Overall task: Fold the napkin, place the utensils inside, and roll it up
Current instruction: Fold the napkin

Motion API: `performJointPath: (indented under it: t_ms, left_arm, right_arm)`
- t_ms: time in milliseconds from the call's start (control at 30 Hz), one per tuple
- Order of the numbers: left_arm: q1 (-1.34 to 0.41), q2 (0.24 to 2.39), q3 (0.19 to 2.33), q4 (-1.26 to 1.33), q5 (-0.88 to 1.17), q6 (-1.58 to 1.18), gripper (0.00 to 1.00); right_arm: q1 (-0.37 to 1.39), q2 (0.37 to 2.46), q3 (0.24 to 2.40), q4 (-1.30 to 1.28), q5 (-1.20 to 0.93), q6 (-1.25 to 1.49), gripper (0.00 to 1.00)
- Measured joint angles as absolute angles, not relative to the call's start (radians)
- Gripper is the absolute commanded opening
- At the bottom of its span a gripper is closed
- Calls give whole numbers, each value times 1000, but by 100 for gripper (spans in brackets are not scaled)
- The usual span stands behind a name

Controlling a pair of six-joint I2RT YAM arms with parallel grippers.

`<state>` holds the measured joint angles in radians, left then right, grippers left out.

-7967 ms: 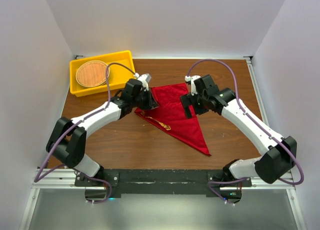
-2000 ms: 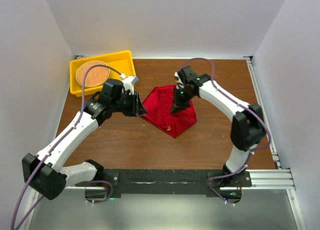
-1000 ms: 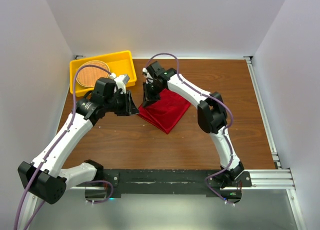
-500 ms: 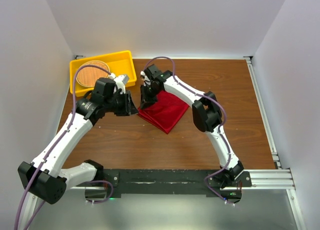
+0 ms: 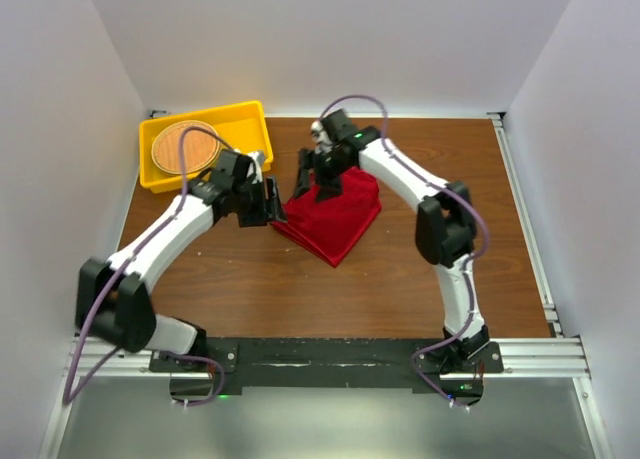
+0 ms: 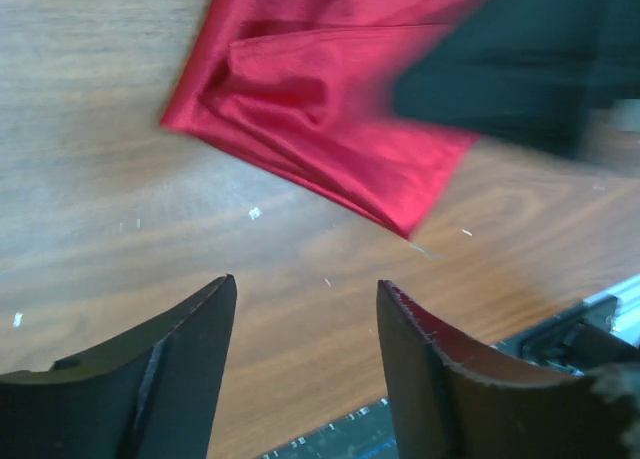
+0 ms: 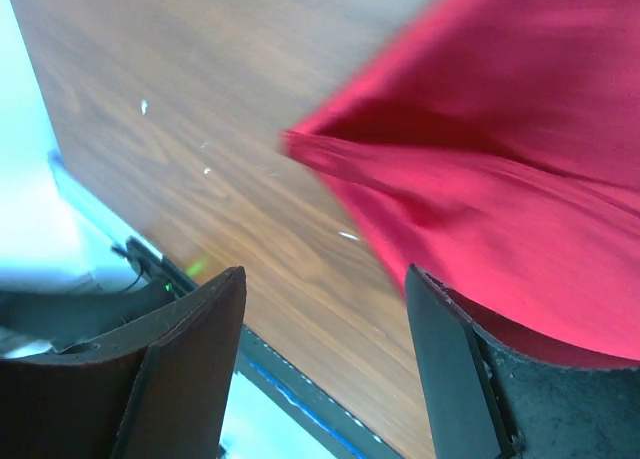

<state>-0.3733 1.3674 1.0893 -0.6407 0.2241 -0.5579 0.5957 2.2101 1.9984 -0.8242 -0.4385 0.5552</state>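
Note:
The red napkin (image 5: 337, 219) lies folded into a small diamond on the brown table, its left corner bunched (image 6: 300, 109). My left gripper (image 5: 271, 207) hovers just left of that corner, open, with only bare wood between its fingers (image 6: 305, 309). My right gripper (image 5: 304, 183) hangs over the napkin's upper left edge, also open and holding nothing (image 7: 325, 299); red cloth (image 7: 500, 139) fills the upper right of its view. The right gripper shows as a dark blurred shape (image 6: 500, 89) in the left wrist view. The utensils are hidden.
A yellow bin (image 5: 240, 119) stands at the back left with a round woven mat (image 5: 185, 147) inside it, close behind the left wrist. White walls close in the table (image 5: 450, 239) on three sides. The black rail (image 5: 320, 354) with both bases runs along the near edge.
Both grippers have opened and let go of the napkin, which now rests flat. The right gripper has drawn back to the right; the left gripper has shifted closer to the napkin's corner.

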Motion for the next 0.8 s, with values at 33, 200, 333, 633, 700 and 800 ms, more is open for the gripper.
performJointPath:
  t_ms: [33,200,333,633,700,800]
  left_arm:
    - [-373,1414,1098,-632,228,-555,74]
    - [-373,1642,1233,-639,237,-526,73]
    - [-373,1758,1372,-632,236,-487,66]
    - [-373,1884,1487,-675,176,-388,70]
    - [-373,1884,1486,-680,165,-371,67]
    - [-373,1884,1478,-667,168,-356,58]
  right_arm:
    - [568,2182,1979,-828,-434,550,69]
    - [421,2121,1981,-859,-388,495,69]
    - [405,2128,1983,-874,-357,472,63]
    - [350,2161,1982,-875,-361,462,58]
    - [332,2170,1982,-875,-361,458,54]
    - [314,2192,1982,-874,-361,451,47]
